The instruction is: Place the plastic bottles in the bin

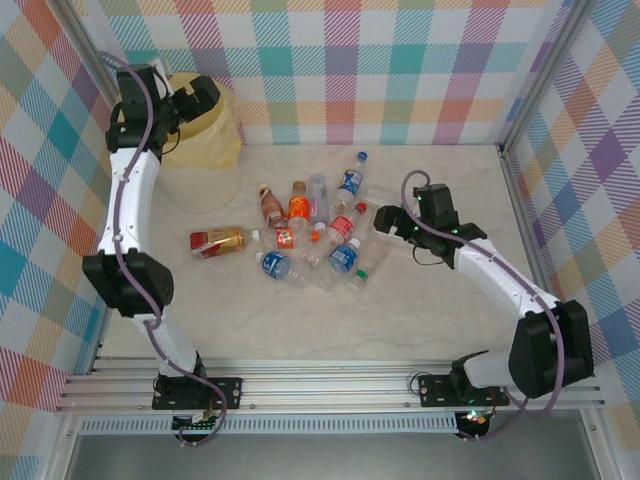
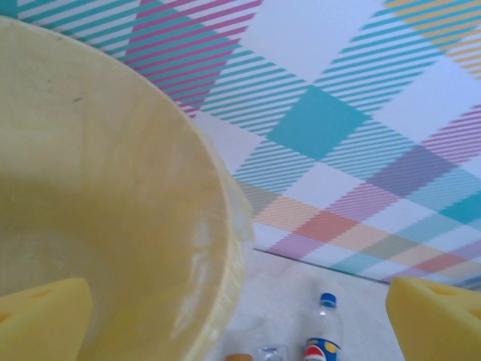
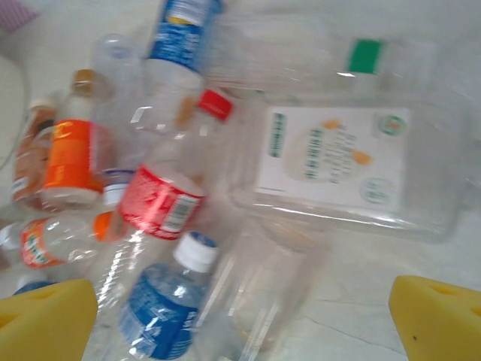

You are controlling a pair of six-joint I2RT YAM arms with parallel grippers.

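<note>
Left gripper (image 1: 208,104), its pads (image 2: 45,320) spread wide with nothing between them, hung over the bin (image 1: 200,160) at the table's (image 1: 420,320) ten o'clock corner. Plastic bottles (image 1: 312,232) lay heaped mid-table, at four o'clock from the bin. Right gripper (image 1: 381,222), likewise spread and empty, hovered at the heap's three o'clock edge, a blue-labelled bottle (image 3: 161,312) lying close before it.

Bottles (image 1: 345,255): clear, glossy plastic with smooth printed labels, and some walls are creased. Bin (image 1: 197,187), at 10 o'clock: smooth white wall. Liner (image 2: 113,226): thin pale yellow plastic film, semi-translucent and wrinkled. Table (image 1: 420,320): smooth, matt, marble-patterned. Rails (image 1: 330,385), at 6 o'clock: bare ribbed metal. Pads (image 3: 436,316): matt yellow foam.
</note>
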